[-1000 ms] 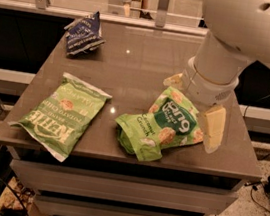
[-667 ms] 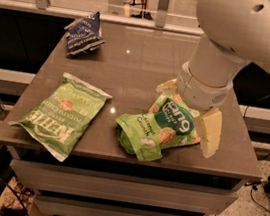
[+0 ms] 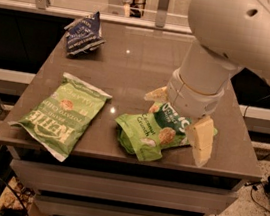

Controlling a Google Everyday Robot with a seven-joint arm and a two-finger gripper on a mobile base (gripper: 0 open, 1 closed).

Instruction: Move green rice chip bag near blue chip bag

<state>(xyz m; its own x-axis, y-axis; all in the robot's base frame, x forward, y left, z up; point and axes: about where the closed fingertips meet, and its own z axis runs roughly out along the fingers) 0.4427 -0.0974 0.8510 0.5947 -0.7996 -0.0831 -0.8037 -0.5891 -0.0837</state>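
Observation:
The green rice chip bag point(image 3: 147, 134) lies crumpled near the table's front edge, right of centre, with its dark green logo at the top right. My gripper point(image 3: 178, 117) hangs over the bag's upper right end. Its cream fingers point(image 3: 201, 140) are spread apart, one on each side of that end of the bag, and are open. The blue chip bag point(image 3: 84, 35) sits at the table's far left corner, well away from the green rice chip bag.
A flat light green KETTLE bag point(image 3: 63, 114) lies at the front left of the brown table point(image 3: 131, 64). A railing with metal posts point(image 3: 163, 3) runs behind the table. My large white arm covers the table's right side.
My gripper has moved down and slightly left over the green rice chip bag, with its fingers staying spread. The bags have not moved.

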